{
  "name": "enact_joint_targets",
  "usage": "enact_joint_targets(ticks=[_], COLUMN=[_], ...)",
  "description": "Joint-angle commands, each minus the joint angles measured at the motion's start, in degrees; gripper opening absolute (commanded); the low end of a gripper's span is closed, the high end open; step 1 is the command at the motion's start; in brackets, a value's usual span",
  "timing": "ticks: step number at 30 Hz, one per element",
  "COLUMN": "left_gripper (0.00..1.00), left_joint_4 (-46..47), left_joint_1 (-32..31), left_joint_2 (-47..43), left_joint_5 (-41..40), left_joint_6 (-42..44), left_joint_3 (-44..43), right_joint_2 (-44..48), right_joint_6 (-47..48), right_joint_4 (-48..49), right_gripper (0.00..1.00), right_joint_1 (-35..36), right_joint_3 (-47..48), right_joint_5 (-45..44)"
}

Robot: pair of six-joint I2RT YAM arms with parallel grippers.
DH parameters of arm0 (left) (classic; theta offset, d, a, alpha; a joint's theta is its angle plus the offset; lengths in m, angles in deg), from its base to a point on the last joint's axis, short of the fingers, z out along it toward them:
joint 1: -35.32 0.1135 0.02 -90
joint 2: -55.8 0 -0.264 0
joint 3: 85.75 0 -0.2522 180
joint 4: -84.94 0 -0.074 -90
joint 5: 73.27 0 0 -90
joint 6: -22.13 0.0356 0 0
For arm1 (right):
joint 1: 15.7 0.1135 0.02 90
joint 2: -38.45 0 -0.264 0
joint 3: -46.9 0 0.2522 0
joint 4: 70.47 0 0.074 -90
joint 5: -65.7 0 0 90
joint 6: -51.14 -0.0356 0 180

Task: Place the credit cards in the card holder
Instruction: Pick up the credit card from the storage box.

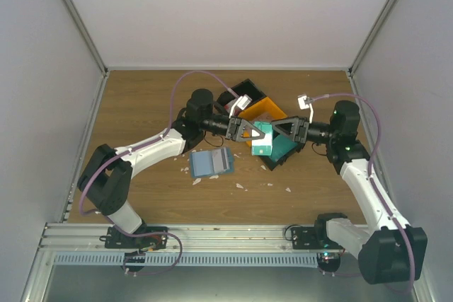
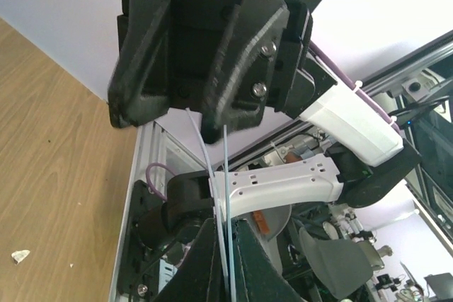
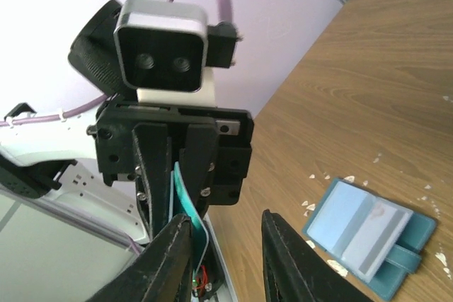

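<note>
Wooden table [image 1: 141, 111]: open card holder [image 1: 211, 163], white scraps [image 1: 239, 185], perhaps boxes [image 1: 249, 91].

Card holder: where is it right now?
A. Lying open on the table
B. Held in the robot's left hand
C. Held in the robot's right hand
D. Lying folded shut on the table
A: the card holder lies flat on the table, spread open with its pale striped pockets facing up and nothing gripping it.
</note>
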Motion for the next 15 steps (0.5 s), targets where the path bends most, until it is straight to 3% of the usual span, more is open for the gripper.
enact_joint_targets(ticks=[1,6,11,15], left_gripper=[0.00,0.00,0.00,0.04], left_joint_4=[0.98,0.16,-1.40,-1.56], left_joint_1=[0.10,1.41,2.51,3.22], left_joint_2=[-2.76,-0.82,0.68,1.53], left_joint_5=[-1.39,-4.01,-5.12,-4.92], left_joint_6=[0.01,-4.31,-6.34,-8.16], left_joint_3=[-5.97,-7.49,-7.36,-6.31], right_joint_2=[-0.29,1.01,2.55,1.36], right_joint_6=[-1.90,-9.00,-17.55,-22.05], right_joint_4=[0.13,5.76,13.59,14.05], right_gripper=[0.29,0.23,0.02,0.01], right_joint_1=[3.76,5.83,5.83,5.29], right_joint_3=[-1.48,-3.80,-4.74,-2.92], right_joint_5=[1.27,2.54,-0.59,-6.09])
